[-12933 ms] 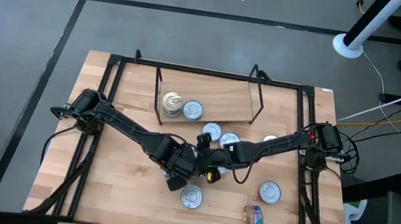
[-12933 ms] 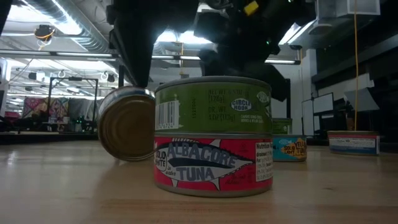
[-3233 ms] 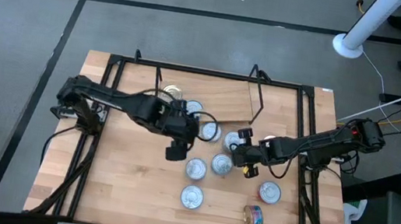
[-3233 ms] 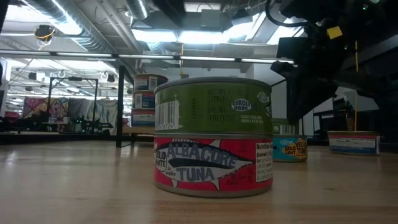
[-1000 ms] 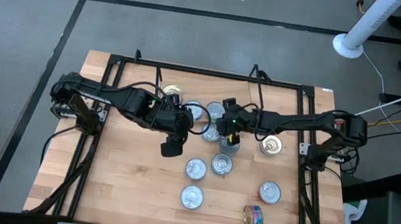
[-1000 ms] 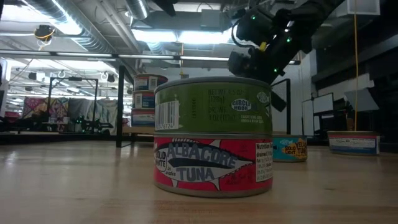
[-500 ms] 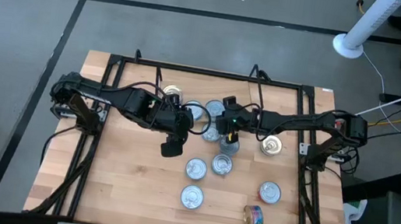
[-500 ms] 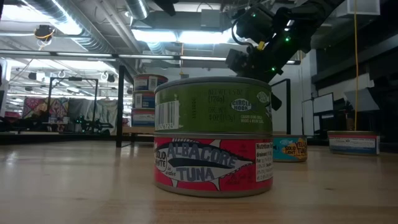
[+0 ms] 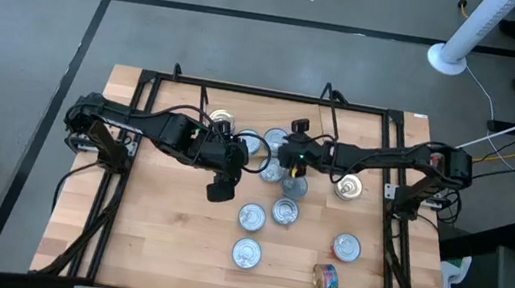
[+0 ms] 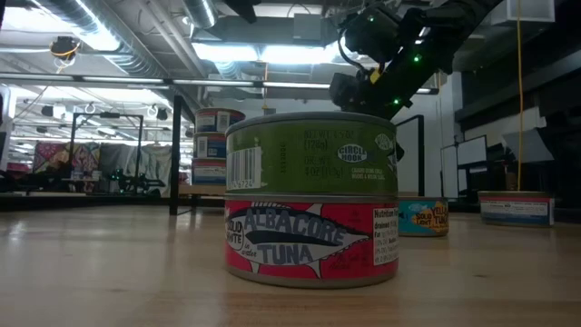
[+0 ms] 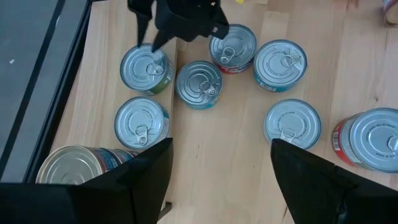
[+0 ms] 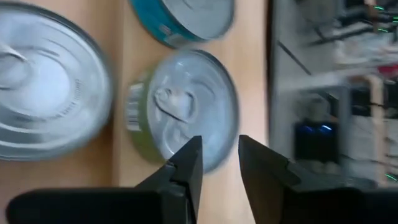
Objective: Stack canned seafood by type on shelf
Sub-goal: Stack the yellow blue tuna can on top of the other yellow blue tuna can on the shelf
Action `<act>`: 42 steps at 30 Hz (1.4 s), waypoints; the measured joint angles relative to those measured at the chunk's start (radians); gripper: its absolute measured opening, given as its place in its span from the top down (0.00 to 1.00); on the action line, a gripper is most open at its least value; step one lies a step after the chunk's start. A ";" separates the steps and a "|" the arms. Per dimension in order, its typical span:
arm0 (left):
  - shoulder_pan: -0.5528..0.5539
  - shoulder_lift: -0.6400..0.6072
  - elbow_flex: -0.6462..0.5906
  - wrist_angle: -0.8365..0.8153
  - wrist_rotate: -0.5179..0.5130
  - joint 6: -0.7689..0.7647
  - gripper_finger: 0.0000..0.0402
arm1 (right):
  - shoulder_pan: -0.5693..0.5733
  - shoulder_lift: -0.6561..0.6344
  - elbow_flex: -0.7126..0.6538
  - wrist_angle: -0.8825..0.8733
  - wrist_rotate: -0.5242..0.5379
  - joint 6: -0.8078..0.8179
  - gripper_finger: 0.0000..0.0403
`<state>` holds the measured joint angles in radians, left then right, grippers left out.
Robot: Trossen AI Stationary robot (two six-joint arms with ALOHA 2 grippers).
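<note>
- Presently the right gripper point(image 12: 219, 146) hangs over the right part of the shelf point(image 9: 291, 119), directly above a green-labelled tin point(image 12: 186, 109). Its jaws are seen a little apart and clamped on nothing.
- That tin is judged to be set down on the shelf board already, so the step in hand appears to be the clearing of the jaws. A straight lift is advised, with the jaws widened evenly, so that the rim is not snagged and the tin is not dragged towards the board's near edge.
- The teal-labelled tin point(image 12: 186, 18) lies just beside it, so sideways travel is best avoided until the fingers are above lid height.
- The left gripper point(image 11: 221, 149) waits over the surface near the loose tins, its jaws wide apart and empty.
- The tins are short, round and flat-lidded, with ring pulls and ribbed silver tops. Smooth metal of this kind is expected to slide readily on wood.
- One gold-lidded tin point(image 9: 224, 119) is seen at the shelf's left end.
- At the near edge of the surface a green tin point(image 10: 311, 154) rests squarely on a red albacore tin point(image 10: 311, 241).
- The shelf is a pale wood board on thin black wire.
</note>
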<state>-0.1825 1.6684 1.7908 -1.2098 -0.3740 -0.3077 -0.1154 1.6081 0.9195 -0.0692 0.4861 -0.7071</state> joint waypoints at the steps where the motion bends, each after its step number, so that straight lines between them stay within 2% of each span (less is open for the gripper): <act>1: 0.000 0.000 0.000 0.000 0.000 0.000 0.34 | 0.016 0.000 0.000 0.000 0.040 -0.001 0.74; 6: 0.000 0.000 0.000 -0.001 0.000 0.000 0.34 | 0.116 -0.001 0.000 -0.019 0.175 -0.007 0.74; 17: 0.000 0.000 0.000 -0.012 0.000 0.018 0.34 | 0.317 -0.001 0.000 -0.221 0.256 0.038 0.74; 22: 0.000 0.003 0.000 0.003 0.000 0.001 0.34 | 0.368 -0.001 0.000 -0.389 0.224 0.143 0.74; 29: 0.000 0.054 0.000 0.092 0.000 0.017 0.34 | 0.378 -0.001 0.000 -0.526 0.062 0.295 0.74; 34: 0.007 0.139 0.000 0.106 0.000 0.056 0.34 | 0.378 -0.001 0.000 -0.580 0.088 0.357 0.74; 42: 0.061 0.298 0.000 0.141 0.001 0.194 0.34 | 0.378 -0.005 0.088 -0.794 0.037 0.495 0.74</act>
<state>-0.1213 1.9666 1.7908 -1.0692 -0.3733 -0.1141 0.2623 1.6035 1.0075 -0.8633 0.5227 -0.2124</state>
